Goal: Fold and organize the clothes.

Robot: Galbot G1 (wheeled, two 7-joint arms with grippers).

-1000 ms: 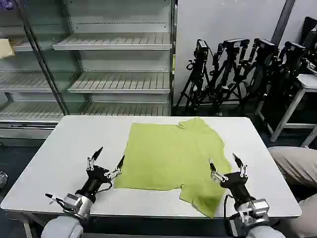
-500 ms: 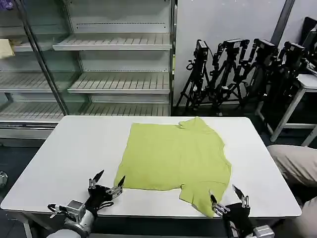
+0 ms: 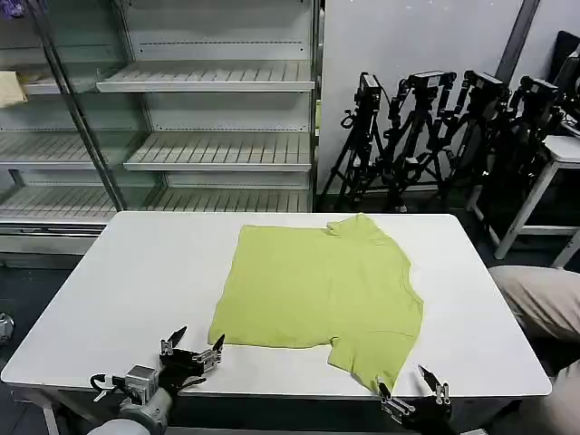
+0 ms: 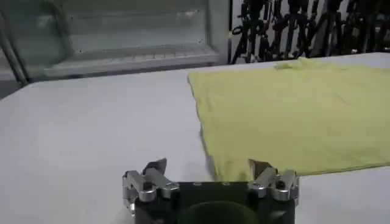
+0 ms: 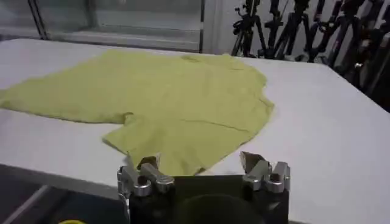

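Observation:
The clothes are one lime-green T-shirt (image 3: 317,290) spread flat on the white table (image 3: 136,272), its neck toward the right edge and a sleeve (image 3: 376,353) reaching the near edge. My left gripper (image 3: 193,342) is open, low at the table's near edge, just left of the shirt's near corner (image 4: 222,170). My right gripper (image 3: 410,390) is open too, at the table's front edge, right by the sleeve tip (image 5: 164,155). Neither one holds anything. The shirt (image 4: 292,115) lies ahead in the left wrist view, and the shirt (image 5: 164,100) does likewise in the right wrist view.
Glass-fronted shelves (image 3: 181,118) stand behind the table. A cluster of black tripods (image 3: 435,127) is at the back right, and another white table (image 3: 562,154) at the far right. A person's knee in beige cloth (image 3: 544,304) is beside the table's right edge.
Both grippers have pulled back toward me and sunk lower, from beside the shirt's near side to the table's front edge. The shirt has not moved.

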